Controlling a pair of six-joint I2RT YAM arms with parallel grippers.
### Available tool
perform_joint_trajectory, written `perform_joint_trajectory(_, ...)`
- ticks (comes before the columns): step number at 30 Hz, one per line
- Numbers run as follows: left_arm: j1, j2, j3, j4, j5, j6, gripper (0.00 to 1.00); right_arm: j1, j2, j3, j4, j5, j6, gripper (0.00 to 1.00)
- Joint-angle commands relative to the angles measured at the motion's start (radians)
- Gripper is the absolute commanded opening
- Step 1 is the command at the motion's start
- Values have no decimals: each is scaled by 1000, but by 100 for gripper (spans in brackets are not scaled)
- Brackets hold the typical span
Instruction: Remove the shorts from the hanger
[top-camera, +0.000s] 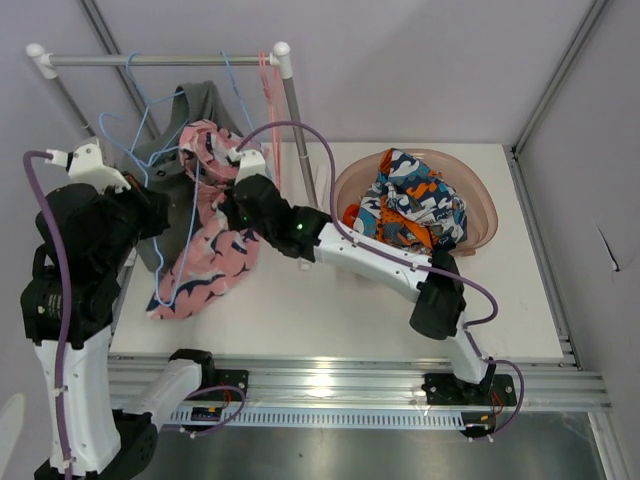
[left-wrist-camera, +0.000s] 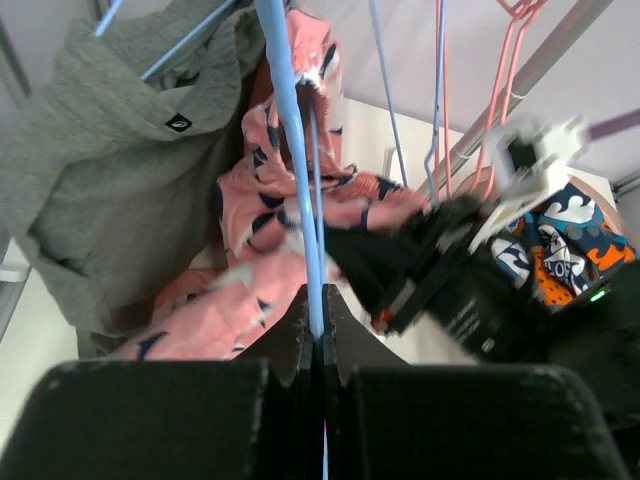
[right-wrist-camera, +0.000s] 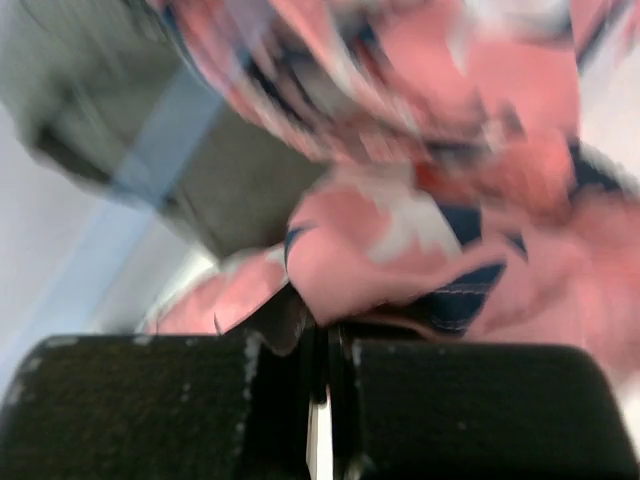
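Note:
Pink shorts (top-camera: 212, 250) with dark blue and white marks hang over a light blue wire hanger (top-camera: 178, 262) below the rail at the left. My left gripper (left-wrist-camera: 321, 312) is shut on the hanger's blue wire (left-wrist-camera: 296, 170), with the shorts (left-wrist-camera: 290, 220) just beyond it. My right gripper (right-wrist-camera: 322, 325) is shut on a fold of the pink shorts (right-wrist-camera: 400, 250); in the top view it (top-camera: 238, 192) sits against the shorts' upper right edge. The right wrist view is blurred.
A grey garment (top-camera: 190, 120) hangs behind the shorts on the white rail (top-camera: 160, 59), with a pink hanger (top-camera: 268, 90) beside it. A pink tub (top-camera: 478, 205) holding patterned clothes (top-camera: 415, 200) stands at the right.

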Motion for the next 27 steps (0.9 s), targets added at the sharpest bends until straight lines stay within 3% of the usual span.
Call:
perform_joint_trajectory(1, -22, -1, 56, -24, -5, -29, 0, 42, -129, -201, 95, -6, 20, 0)
perform_joint_trajectory(6, -22, -70, -146, -4, 196, -98, 0, 19, -117, -211, 63, 2, 20, 0)
perform_joint_trajectory(15, -34, -185, -355, 1, 303, -197, 0, -27, -40, 3, -21, 3, -9, 0)
perform_joint_trajectory(21, -71, -214, -309, -62, 265, -241, 0, -25, -60, -15, -41, 13, -14, 0)
perform_joint_trajectory(27, -101, -167, -3, -145, 221, -260, 0, -1, -169, -269, 12, 39, 18, 0)
